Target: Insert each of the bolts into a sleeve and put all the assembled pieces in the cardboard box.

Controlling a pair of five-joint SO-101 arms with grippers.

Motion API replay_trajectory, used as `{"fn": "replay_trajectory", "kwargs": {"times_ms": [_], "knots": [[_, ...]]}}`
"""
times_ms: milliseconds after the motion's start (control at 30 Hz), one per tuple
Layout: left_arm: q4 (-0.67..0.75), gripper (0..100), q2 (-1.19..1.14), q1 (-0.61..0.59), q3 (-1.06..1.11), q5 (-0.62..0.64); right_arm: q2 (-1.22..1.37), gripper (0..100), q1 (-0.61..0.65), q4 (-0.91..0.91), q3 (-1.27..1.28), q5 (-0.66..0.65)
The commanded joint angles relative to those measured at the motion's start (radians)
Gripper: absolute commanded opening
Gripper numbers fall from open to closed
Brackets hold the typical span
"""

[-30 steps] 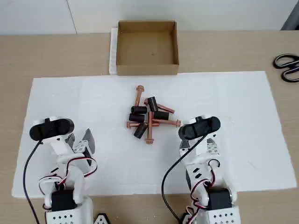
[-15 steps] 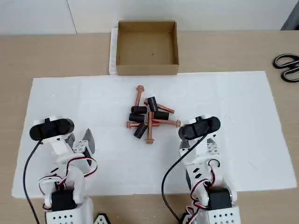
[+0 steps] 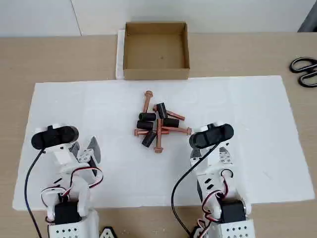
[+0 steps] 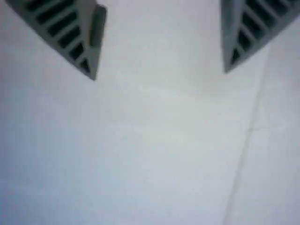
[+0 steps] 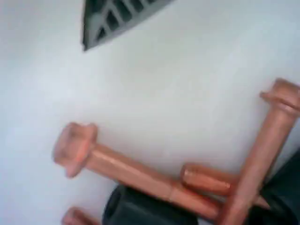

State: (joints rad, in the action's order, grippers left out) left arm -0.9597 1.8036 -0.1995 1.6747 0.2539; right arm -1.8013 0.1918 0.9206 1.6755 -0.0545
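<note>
A heap of copper bolts (image 3: 159,130) and black sleeves (image 3: 146,117) lies mid-table on the white sheet (image 3: 257,129). The open cardboard box (image 3: 156,73) stands behind the heap and holds nothing. My left gripper (image 3: 85,151) hangs low over the sheet at the front left, open, its two fingers wide apart around bare sheet (image 4: 160,71). My right gripper (image 3: 210,154) sits just right of and in front of the heap, open. One of its fingers (image 5: 112,21) shows above a bolt (image 5: 117,166), a second bolt (image 5: 262,154) and a sleeve (image 5: 140,208).
Black scissors (image 3: 304,71) lie at the far right edge of the wooden table. A white strip (image 3: 119,54) lies against the box's left side. The sheet is bare to the left and right of the heap.
</note>
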Motion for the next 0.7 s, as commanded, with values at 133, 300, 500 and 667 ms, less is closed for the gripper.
{"fn": "replay_trajectory", "kwargs": {"times_ms": [133, 300, 500, 667], "knots": [[0.029, 17, 0.009, 0.003, -0.004, -0.003, -0.012, 18.8, 0.001, 0.002, 0.008, -0.003], [0.029, 17, 0.009, 0.003, -0.004, -0.003, -0.012, 18.8, 0.001, 0.002, 0.008, -0.003], [0.029, 17, 0.009, 0.003, -0.004, -0.003, -0.012, 18.8, 0.001, 0.002, 0.008, -0.003], [0.055, 17, 0.009, 0.044, 0.001, -0.003, -0.012, 18.8, 0.001, 0.002, 0.008, -0.003]]}}
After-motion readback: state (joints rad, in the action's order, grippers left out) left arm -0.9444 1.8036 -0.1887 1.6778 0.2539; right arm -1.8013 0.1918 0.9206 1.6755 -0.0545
